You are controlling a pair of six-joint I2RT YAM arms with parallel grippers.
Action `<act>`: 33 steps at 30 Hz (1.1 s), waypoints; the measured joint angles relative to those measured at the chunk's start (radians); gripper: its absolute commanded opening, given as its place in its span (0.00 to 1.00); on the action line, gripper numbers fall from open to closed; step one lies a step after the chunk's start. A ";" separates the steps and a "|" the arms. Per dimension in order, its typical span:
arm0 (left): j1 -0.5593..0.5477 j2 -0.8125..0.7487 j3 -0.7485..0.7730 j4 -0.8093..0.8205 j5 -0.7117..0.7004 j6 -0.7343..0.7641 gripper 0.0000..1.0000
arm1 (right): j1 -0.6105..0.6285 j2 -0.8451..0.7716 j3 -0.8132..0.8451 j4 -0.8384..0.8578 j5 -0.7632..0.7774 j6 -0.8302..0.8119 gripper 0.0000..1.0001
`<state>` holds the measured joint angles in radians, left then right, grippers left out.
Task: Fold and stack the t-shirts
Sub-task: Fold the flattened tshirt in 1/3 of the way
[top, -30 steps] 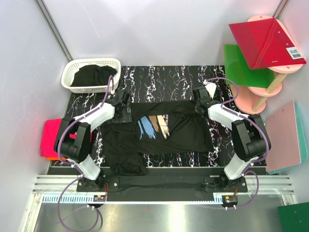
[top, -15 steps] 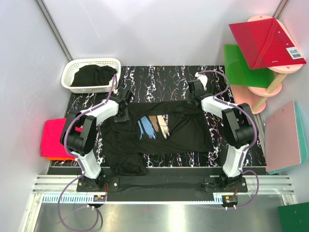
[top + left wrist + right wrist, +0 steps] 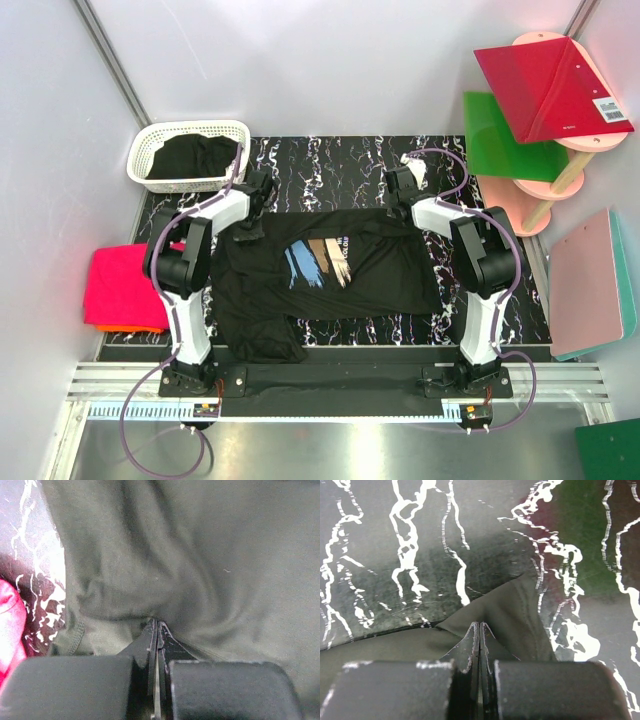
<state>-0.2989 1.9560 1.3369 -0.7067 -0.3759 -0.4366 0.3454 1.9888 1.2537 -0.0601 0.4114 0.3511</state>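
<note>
A black t-shirt [image 3: 340, 270] with a blue, tan and white brushstroke print lies spread on the marbled table. My left gripper [image 3: 246, 234] is at its far left corner, shut on the cloth, which puckers around the fingertips [image 3: 152, 630]. At the far right corner my right gripper [image 3: 405, 211] is shut on the shirt's edge [image 3: 520, 610]. Folded hot-pink [image 3: 125, 285] and orange [image 3: 125, 327] t-shirts lie stacked on the table's left side. More black cloth [image 3: 190, 155] fills the basket.
A white lattice basket [image 3: 140, 160] stands at the far left corner. Red [image 3: 545, 85], green [image 3: 500, 135] and pink [image 3: 590, 285] boards sit to the right of the table [image 3: 330, 165]. A crumpled part of the shirt [image 3: 262, 340] lies near the left arm's base.
The left gripper has gone from open to shut on the shirt's far left corner. The right gripper has closed fully and shifted slightly toward the far edge. The shirt lies much as before.
</note>
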 measured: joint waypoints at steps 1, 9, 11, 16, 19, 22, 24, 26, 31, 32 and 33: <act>0.003 0.023 0.023 -0.024 -0.013 0.002 0.00 | 0.000 0.000 0.000 -0.003 0.008 0.000 0.00; 0.005 0.109 0.146 -0.134 -0.052 0.002 0.00 | -0.001 0.020 0.024 -0.050 0.097 0.003 0.00; 0.009 0.110 0.148 -0.143 -0.059 0.002 0.00 | -0.002 0.033 0.039 -0.063 0.120 0.005 0.00; 0.038 0.110 0.147 -0.163 -0.072 0.003 0.00 | -0.011 0.057 0.069 -0.111 0.161 0.022 0.00; 0.056 0.110 0.147 -0.168 -0.079 0.003 0.00 | -0.019 0.059 0.084 -0.140 0.181 0.038 0.00; 0.062 0.110 0.147 -0.169 -0.082 0.003 0.00 | -0.025 0.060 0.099 -0.164 0.200 0.055 0.00; 0.061 0.110 0.147 -0.169 -0.082 0.003 0.00 | -0.027 0.060 0.102 -0.171 0.206 0.061 0.00; 0.061 0.110 0.147 -0.167 -0.082 0.003 0.00 | -0.027 0.060 0.105 -0.174 0.207 0.063 0.00; 0.061 0.110 0.152 -0.166 -0.081 0.013 0.00 | -0.027 0.063 0.117 -0.180 0.209 0.065 0.00; 0.061 0.111 0.157 -0.167 -0.081 0.014 0.00 | -0.027 0.064 0.117 -0.180 0.209 0.066 0.00; 0.061 0.114 0.165 -0.167 -0.081 0.016 0.00 | -0.027 0.066 0.117 -0.181 0.211 0.066 0.00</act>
<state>-0.2375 2.0697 1.5017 -0.8738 -0.4572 -0.4210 0.3183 2.0548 1.3708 -0.2409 0.6220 0.4171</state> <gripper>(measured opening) 0.005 0.010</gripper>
